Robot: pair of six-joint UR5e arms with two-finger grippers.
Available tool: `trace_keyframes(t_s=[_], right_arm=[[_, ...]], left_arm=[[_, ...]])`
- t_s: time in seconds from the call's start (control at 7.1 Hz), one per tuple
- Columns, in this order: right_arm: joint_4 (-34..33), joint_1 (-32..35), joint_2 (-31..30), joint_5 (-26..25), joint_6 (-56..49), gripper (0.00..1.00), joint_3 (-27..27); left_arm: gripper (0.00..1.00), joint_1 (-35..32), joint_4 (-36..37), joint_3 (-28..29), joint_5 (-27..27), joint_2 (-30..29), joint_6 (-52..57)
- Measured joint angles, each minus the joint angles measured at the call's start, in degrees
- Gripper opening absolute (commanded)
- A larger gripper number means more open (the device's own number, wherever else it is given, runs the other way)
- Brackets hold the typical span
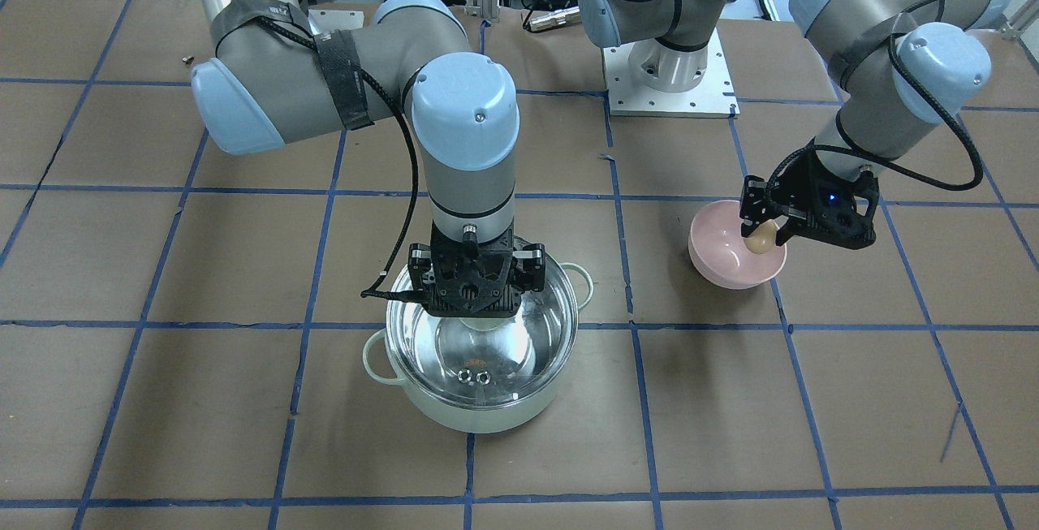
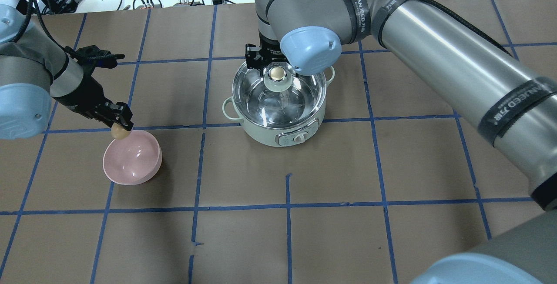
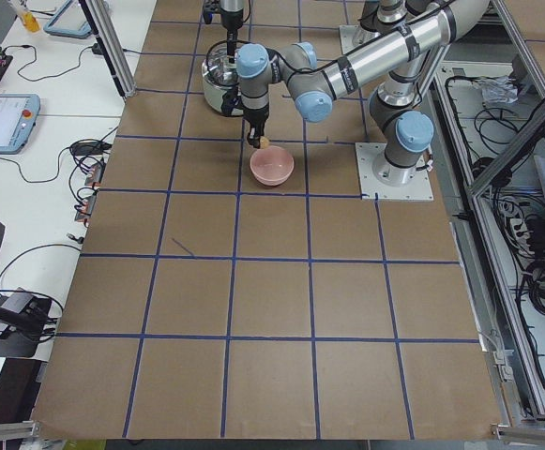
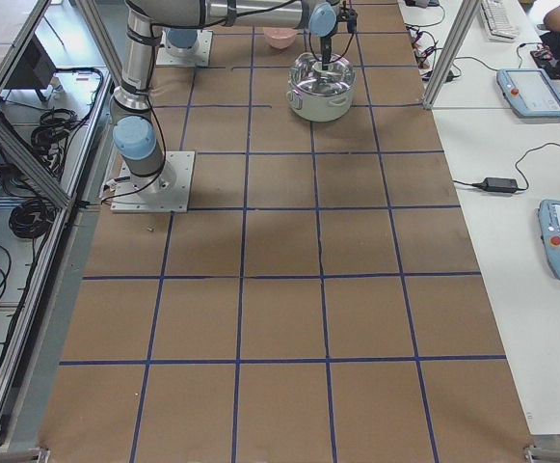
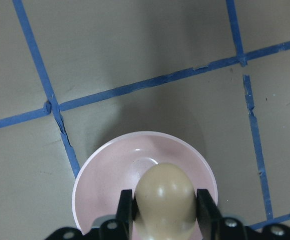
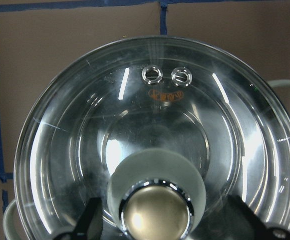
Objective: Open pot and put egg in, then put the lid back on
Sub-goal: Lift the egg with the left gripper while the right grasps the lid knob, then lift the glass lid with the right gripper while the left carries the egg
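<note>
A mint-green pot (image 2: 256, 129) sits mid-table with its glass lid (image 2: 261, 101) on. The right gripper (image 6: 164, 227) hangs over the lid's knob (image 2: 277, 74), jaws spread either side, not touching it. To the robot's left, just above a pink bowl (image 5: 110, 175), the left gripper (image 2: 119, 127) pinches the egg (image 5: 163, 200).

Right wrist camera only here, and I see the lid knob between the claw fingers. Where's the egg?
Observer: The left claw grips the egg.
Operator: Over what?
Observer: It hangs over the pink bowl, above its rim in the left side view.
Operator: Is that bowl touching the pot?
Observer: No. Overhead, the bowl stands apart from the pot, on the robot's left.
</note>
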Motion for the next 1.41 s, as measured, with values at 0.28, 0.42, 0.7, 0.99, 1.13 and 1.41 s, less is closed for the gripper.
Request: trace_keyframes(t_s=[0.28, 0.42, 0.7, 0.99, 1.13, 1.41], right_arm=[[-1.0, 0.0, 0.4, 0.2, 0.2, 0.56, 0.0], [-1.1, 0.0, 0.5, 0.4, 0.3, 0.43, 0.1], [-1.0, 0.0, 0.4, 0.5, 0.0, 0.32, 0.2], [-0.2, -0.1, 0.1, 0.4, -0.7, 0.32, 0.0], [1.2, -0.3, -0.9, 0.5, -1.3, 0.32, -0.7], [11.3, -2.3, -6.2, 0.7, -5.4, 0.30, -3.3]], left_arm=[[0.16, 0.0, -0.6, 0.1, 0.0, 0.6, -1.9], [0.16, -0.1, -0.7, 0.1, 0.0, 0.7, -2.7], [0.16, -0.2, -1.1, 0.2, 0.8, 0.9, -3.6], [0.16, -0.2, -1.8, 0.4, 1.3, 1.0, -3.9], [0.16, -0.3, -2.1, 0.6, 1.3, 1.1, -4.0], [0.16, -1.0, -4.7, 2.6, 0.9, 1.2, -5.7]])
